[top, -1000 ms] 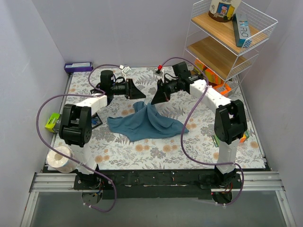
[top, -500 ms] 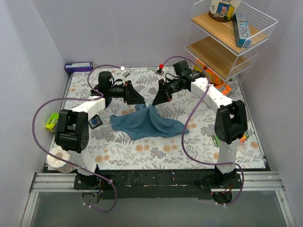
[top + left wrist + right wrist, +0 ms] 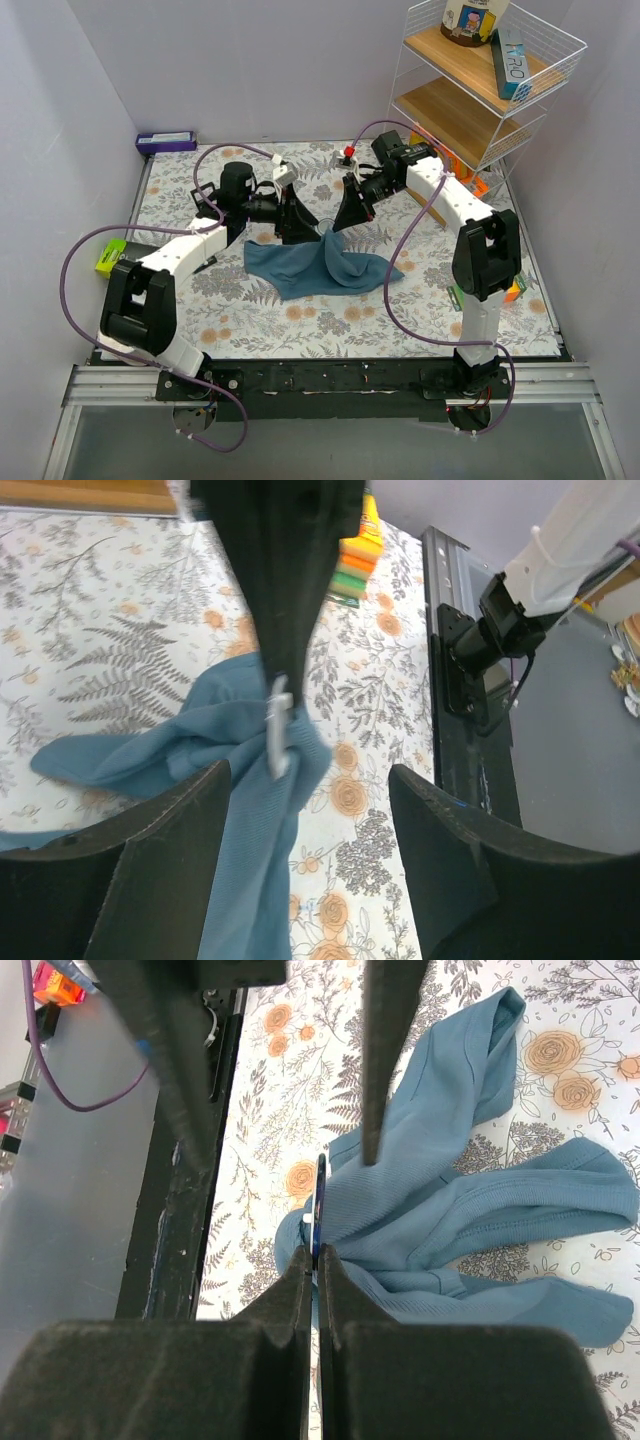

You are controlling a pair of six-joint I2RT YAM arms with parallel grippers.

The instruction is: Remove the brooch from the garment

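Whitish, edge-on brooch (image 3: 278, 725) pinched in right end effector (image 3: 318, 1252); left end effector (image 3: 308, 778) wide.

My top camera looks down from the near edge over the whole table (image 3: 450, 320). Both wrist cameras face each other, close on the garment (image 3: 310, 268) every view shares.

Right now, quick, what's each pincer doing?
Left pincer: open, holding nothing.
Right pincer: closed on the brooch, garment hanging from it.
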